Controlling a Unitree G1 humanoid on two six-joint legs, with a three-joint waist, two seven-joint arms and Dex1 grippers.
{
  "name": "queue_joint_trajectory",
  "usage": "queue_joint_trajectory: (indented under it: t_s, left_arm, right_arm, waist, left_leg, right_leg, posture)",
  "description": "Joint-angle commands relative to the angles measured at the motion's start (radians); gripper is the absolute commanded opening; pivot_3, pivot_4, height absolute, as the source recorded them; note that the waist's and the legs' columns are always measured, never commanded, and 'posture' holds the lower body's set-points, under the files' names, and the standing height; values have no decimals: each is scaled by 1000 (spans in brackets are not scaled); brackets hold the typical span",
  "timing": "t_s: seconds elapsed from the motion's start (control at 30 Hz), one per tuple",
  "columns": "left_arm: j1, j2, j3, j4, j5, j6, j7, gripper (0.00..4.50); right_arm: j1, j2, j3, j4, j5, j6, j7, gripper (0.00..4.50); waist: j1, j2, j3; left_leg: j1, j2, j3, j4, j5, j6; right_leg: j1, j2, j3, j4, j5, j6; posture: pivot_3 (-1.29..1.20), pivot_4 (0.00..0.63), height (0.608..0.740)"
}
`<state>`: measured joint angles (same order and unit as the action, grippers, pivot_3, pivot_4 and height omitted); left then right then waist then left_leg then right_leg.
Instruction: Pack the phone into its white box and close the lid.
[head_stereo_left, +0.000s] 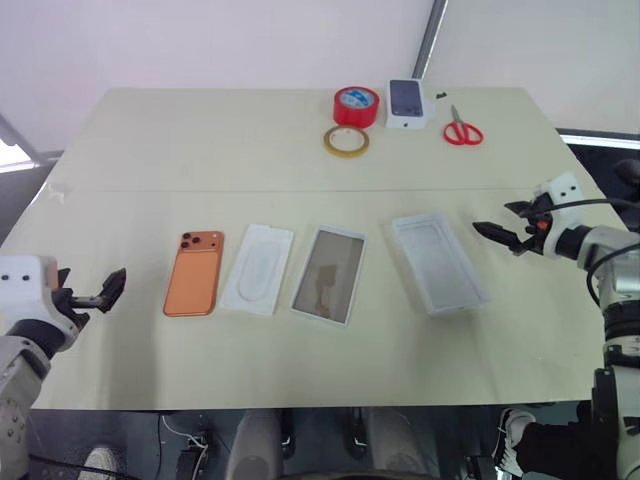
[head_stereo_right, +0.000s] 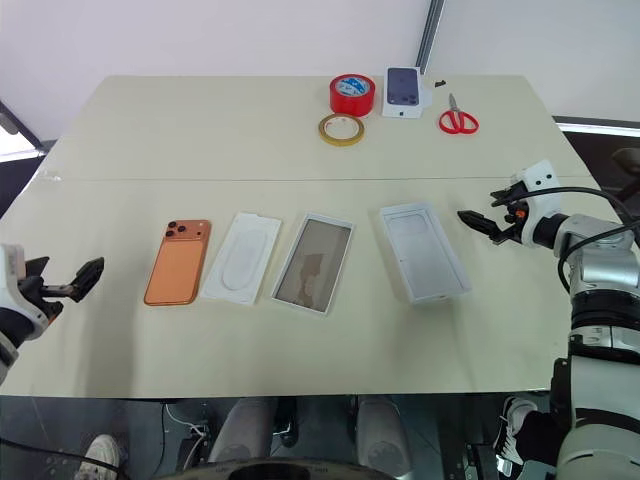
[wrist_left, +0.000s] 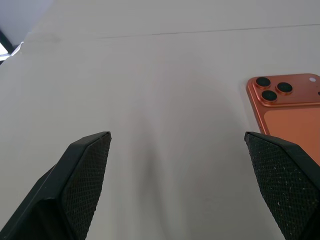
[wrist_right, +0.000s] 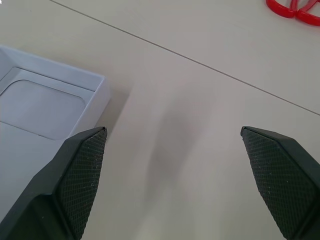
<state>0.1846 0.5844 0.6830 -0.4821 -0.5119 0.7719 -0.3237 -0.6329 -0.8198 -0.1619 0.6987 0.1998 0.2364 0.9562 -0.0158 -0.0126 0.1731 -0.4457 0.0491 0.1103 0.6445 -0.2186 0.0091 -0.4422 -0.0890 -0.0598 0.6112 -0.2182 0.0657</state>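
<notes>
Nothing packed yet: both my claws hang spread and empty.

My left claw (head_stereo_left: 112, 289) waits beside the orange slab phone (head_stereo_left: 194, 272) on the tabletop (head_stereo_left: 200, 140); the glossy lid (head_stereo_left: 328, 274) follows, then the shallow white cardboard box (head_stereo_left: 439, 262), open near my right claw (head_stereo_left: 497, 233).

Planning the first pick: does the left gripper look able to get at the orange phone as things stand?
Probably yes. The left gripper is open beside the phone, with only bare table between them. The phone lies flat, apart from the white insert.
</notes>
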Motion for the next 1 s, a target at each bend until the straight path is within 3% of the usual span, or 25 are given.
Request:
queue_joint_trajectory:
  t_s: [0.03,0.37,0.63,0.8,1.0]
  left_arm:
    - [-16,7,11,-32,-8,-4,9,4500]
    - [-64,11,-30,-94,-53,46,17,4500]
    - [-214,-31,-221,-130,-169,149,17,4500]
    - [-322,-33,-391,-145,-212,313,61,4500]
    - [-486,-127,-320,-41,-286,550,189,4500]
  right_arm:
    - [-37,5,-2,-49,9,-6,6,4478]
    - [-36,57,35,-194,20,33,19,4478]
    - [50,131,88,-550,69,183,8,4478]
    - [134,138,135,-805,111,291,-1,4478]
    - [221,167,196,-999,147,375,-43,4478]
  waist:
    - [0,0,0]
    - [0,0,0]
    - [5,0,0]
    - [7,0,0]
    - [3,-1,-1]
  left_leg:
    - [0,0,0,0,0,0]
    - [0,0,0,1,0,0]
    - [0,0,0,2,0,1]
    - [0,0,0,3,2,3]
    - [2,0,-2,4,2,3]
  right_leg:
    - [0,0,0,0,0,0]
    - [0,1,0,2,0,0]
    - [2,1,0,3,0,1]
    - [2,3,-1,4,0,1]
    - [4,6,-1,5,0,1]
  posture:
    - [0,150,740]
    - [0,150,740]
    - [0,150,740]
    - [0,150,740]
    - [0,150,740]
